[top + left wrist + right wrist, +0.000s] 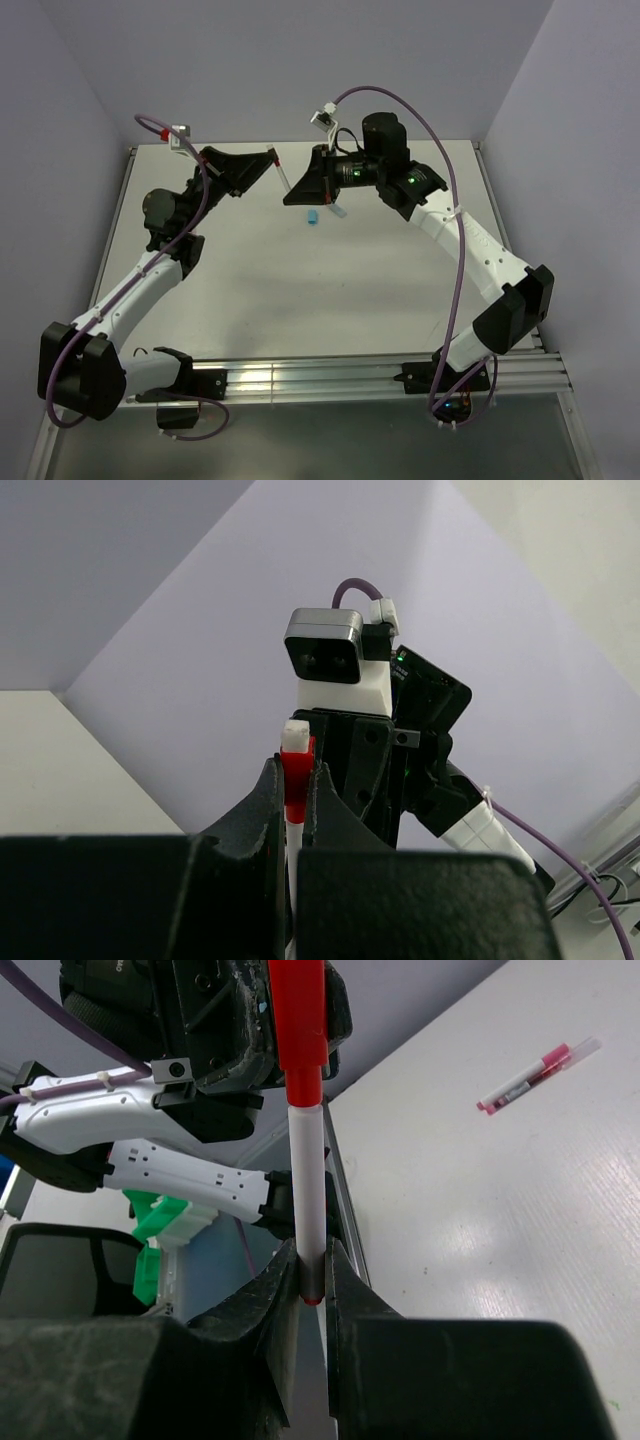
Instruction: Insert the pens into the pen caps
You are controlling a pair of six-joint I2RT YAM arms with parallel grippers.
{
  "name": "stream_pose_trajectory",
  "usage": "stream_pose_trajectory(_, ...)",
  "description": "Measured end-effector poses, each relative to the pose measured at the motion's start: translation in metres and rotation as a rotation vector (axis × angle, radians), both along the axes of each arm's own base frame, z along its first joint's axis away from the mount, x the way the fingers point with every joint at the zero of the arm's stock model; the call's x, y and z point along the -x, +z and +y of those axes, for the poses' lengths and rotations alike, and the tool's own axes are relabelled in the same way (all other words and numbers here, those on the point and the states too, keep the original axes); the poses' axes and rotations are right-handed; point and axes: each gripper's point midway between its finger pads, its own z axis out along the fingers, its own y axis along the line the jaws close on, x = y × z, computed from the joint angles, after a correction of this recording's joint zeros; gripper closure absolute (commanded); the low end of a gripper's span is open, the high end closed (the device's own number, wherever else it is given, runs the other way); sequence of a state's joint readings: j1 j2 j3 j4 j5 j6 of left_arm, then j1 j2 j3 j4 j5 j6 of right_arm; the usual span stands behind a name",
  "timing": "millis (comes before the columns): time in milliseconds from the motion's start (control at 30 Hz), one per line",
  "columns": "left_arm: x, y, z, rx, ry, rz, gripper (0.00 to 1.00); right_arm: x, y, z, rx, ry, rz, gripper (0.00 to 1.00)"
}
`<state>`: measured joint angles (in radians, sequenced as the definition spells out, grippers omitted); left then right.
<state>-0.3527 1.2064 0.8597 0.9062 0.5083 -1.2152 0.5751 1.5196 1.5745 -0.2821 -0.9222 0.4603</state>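
Pushing from here could skew the joint: the left gripper [296, 780] is clenched on the red cap [296, 765] at centre frame, and the right gripper [311, 1260] pinches the pen [308, 1160] low on its barrel. Held so near its tail, the pen may slide or tilt.

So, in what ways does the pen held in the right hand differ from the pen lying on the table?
The white pen with the long red end is clamped by the right hand and raised off the pale table; the white-and-pink pen with a clear tip lies flat, untouched. Both are thin with white barrels.
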Motion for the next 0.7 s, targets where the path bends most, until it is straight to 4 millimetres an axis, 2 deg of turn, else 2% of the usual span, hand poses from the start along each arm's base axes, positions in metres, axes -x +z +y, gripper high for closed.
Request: stream_pose_trajectory(700, 0.0076, -0.0049, -0.0058, 0.058, 0.059, 0.012, 1.00, 0.0063, -0.0011, -0.0064, 0.047, 0.042, 0.042, 1.00)
